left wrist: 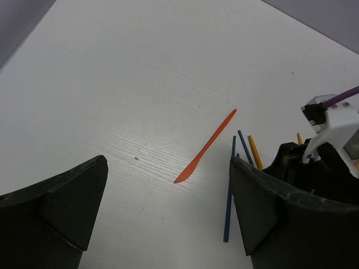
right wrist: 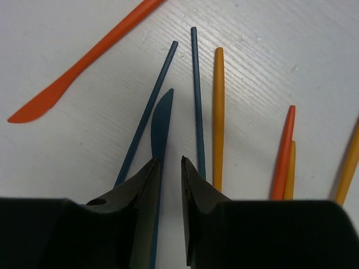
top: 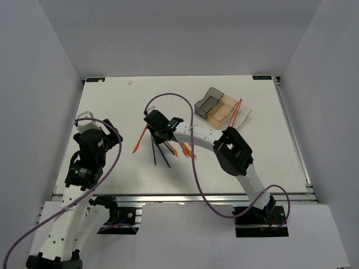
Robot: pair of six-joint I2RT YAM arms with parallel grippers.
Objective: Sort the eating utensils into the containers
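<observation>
**Supervisor:** Status of the sort?

**Inspector:** Early stage. The containers (top: 208, 96) stand in a row at the far right of the table (top: 112, 101). One orange utensil (top: 236, 110) leans in at the clear end of the row; I cannot fix whether it is in the orange or the clear compartment. The grey bin looks unfilled from above

**Supervisor:** And the rest?

**Inspector:** Loose on the table near the middle, well apart from the bins. An orange knife (left wrist: 205, 147) lies off to one side. Next to it are two blue sticks, a dark blue knife (right wrist: 162, 120) and several orange and amber pieces, all roughly parallel. About eight to go, by my count

**Supervisor:** Claws?

**Inspector:** The right gripper (right wrist: 170, 161) is low over the pile with its jaws only narrowly apart. The dark blue knife runs along the inner face of one finger, and bare table shows in the gap, so I judge nothing is clamped. The left gripper (left wrist: 168, 207) hangs with its jaws spread wide over bare table near the orange knife, holding nothing

**Supervisor:** Verdict?

**Inspector:** One item delivered at most; the bulk is outstanding
</observation>
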